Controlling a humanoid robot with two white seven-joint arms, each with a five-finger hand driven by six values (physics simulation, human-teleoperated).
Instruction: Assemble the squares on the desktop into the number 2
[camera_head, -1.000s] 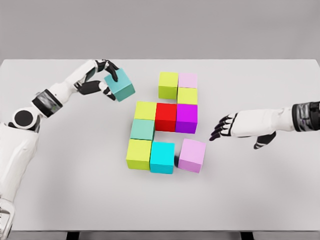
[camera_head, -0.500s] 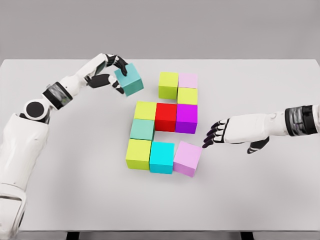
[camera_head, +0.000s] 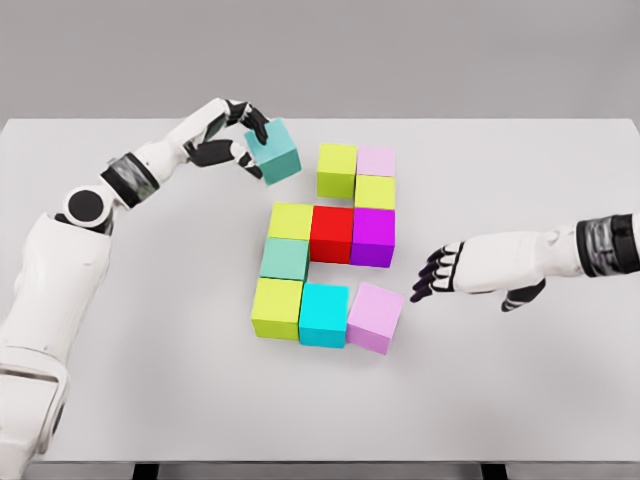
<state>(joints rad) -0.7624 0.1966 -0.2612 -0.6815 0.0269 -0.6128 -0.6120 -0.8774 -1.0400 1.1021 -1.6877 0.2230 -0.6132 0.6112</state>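
Coloured cubes form a figure on the white table (camera_head: 520, 390). At the top sit a yellow-green cube (camera_head: 337, 169), a pale pink cube (camera_head: 376, 161) and a second yellow-green cube (camera_head: 375, 192). The middle row is yellow-green (camera_head: 291, 221), red (camera_head: 331, 233) and purple (camera_head: 373, 236). Below come a green cube (camera_head: 285, 258), a yellow-green cube (camera_head: 278, 307), a cyan cube (camera_head: 325, 314) and a slightly turned pink cube (camera_head: 376, 317). My left hand (camera_head: 243, 135) is shut on a teal cube (camera_head: 275, 152) just left of the top row. My right hand (camera_head: 432, 273) is open, right of the pink cube, not touching it.
Bare table surface lies to the left, to the right and in front of the cubes. The far table edge runs just behind the top row.
My left hand has carried the teal cube rightward toward the top row. My right hand pushed the pink cube left against the cyan cube, then drew back slightly to the right.
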